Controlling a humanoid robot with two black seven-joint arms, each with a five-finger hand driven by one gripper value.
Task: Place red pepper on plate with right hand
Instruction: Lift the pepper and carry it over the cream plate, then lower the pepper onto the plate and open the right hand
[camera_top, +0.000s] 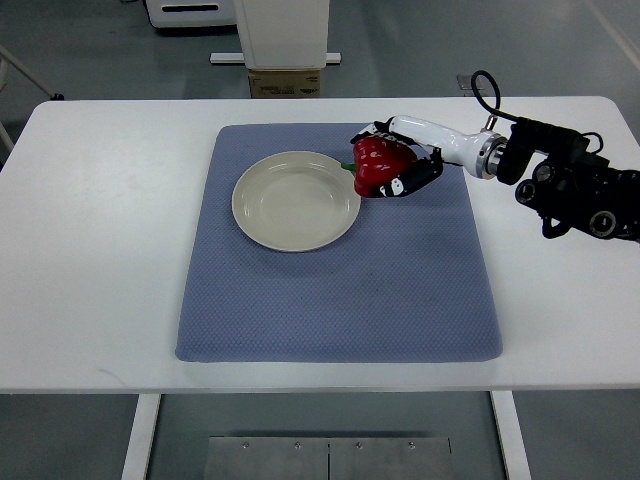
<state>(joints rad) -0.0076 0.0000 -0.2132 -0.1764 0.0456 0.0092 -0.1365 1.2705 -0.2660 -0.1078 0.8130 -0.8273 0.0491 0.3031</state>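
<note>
Red pepper (381, 162) clasped in right hand (398, 163).

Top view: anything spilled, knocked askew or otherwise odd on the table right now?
Nothing stands out. The plate sits flat and empty on the blue mat. The right hand grips the red pepper just beside the plate's right rim. No spills or damage visible.

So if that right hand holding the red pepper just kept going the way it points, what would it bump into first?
Probably the plate. The right hand, gripping the red pepper, points left, and the plate's rim lies just beyond the pepper. Height is unclear, so it might pass over.
</note>
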